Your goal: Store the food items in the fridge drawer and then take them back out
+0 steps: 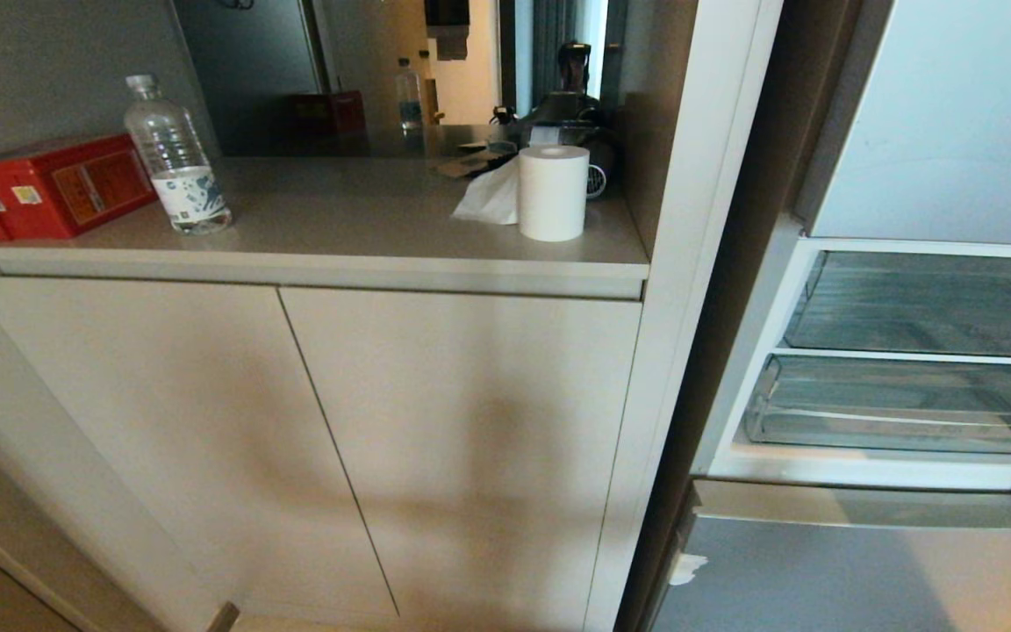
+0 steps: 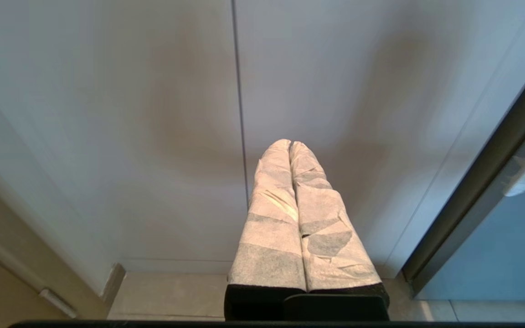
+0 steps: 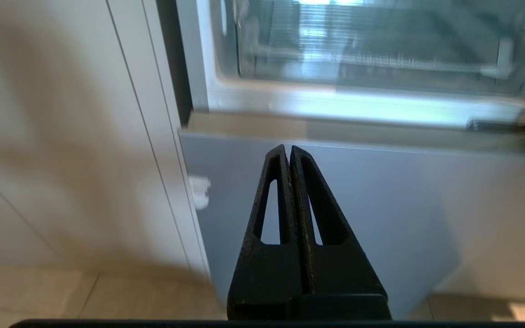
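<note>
Your fridge drawer (image 1: pixel 905 404) sits pushed in at the bottom of the open fridge compartment on the right of the head view, under a clear shelf (image 1: pixel 927 303); no food shows inside it. Your right claw (image 3: pixel 290 150) is clenched, holding nothing, hanging before the grey lower fridge door (image 3: pixel 335 191) just beneath that compartment. Your left claw (image 2: pixel 290 143), its fingers wrapped in white, is clenched and empty too, facing the cabinet doors (image 2: pixel 153 114). Up on the desk (image 1: pixel 365 219) stand a water bottle (image 1: pixel 176 158), a red box (image 1: pixel 49 184) and a paper roll (image 1: pixel 553 193).
</note>
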Robot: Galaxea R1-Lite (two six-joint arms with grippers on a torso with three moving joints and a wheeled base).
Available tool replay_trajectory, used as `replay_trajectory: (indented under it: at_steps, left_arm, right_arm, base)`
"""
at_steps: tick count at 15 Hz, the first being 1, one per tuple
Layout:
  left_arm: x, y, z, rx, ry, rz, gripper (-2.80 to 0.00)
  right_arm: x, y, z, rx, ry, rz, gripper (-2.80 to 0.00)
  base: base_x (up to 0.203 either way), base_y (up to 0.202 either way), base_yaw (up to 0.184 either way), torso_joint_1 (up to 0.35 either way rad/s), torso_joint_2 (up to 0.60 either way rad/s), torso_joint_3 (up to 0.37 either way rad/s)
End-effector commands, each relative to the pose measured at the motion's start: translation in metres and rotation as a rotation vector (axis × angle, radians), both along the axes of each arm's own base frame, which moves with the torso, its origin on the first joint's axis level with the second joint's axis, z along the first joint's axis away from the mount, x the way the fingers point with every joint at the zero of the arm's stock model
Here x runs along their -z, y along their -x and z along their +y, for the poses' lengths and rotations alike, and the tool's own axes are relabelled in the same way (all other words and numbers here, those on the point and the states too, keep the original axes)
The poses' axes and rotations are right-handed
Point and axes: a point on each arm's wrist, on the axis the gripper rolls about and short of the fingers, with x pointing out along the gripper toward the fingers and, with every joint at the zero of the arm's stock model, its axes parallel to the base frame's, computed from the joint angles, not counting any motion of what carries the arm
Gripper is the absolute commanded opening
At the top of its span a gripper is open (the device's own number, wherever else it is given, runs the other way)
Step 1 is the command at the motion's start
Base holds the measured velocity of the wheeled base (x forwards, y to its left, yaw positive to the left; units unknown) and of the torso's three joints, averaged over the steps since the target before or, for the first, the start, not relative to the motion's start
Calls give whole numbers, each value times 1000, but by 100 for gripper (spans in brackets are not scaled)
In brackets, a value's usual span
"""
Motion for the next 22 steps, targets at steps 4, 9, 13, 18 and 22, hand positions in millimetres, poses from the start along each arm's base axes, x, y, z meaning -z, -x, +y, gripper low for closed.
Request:
replay_trajectory:
  at_steps: [4, 9, 13, 18, 22]
  left_arm:
    - [0, 0, 0, -1, 1, 2, -280]
    - [0, 0, 0, -1, 1, 1, -280]
    - [0, 0, 0, -1, 1, 2, -280]
    - [0, 0, 0, -1, 1, 1, -280]
    - [0, 0, 0, -1, 1, 1, -280]
  right_arm:
    - [-54, -35, 1, -59, -94, 257, -280]
    - [-74, -117, 4, -163, -187, 474, 0]
    - [-63, -184, 5, -185, -207, 510, 0]
    - [-29, -267, 3, -120, -189, 466, 0]
    - [-14, -310, 1, -39, -163, 310, 0]
  base:
    - [0, 0, 0, 0, 0, 0]
    - [0, 0, 0, 0, 0, 0]
    - [0, 0, 0, 0, 0, 0]
    - [0, 0, 0, 0, 0, 0]
    - [0, 0, 0, 0, 0, 0]
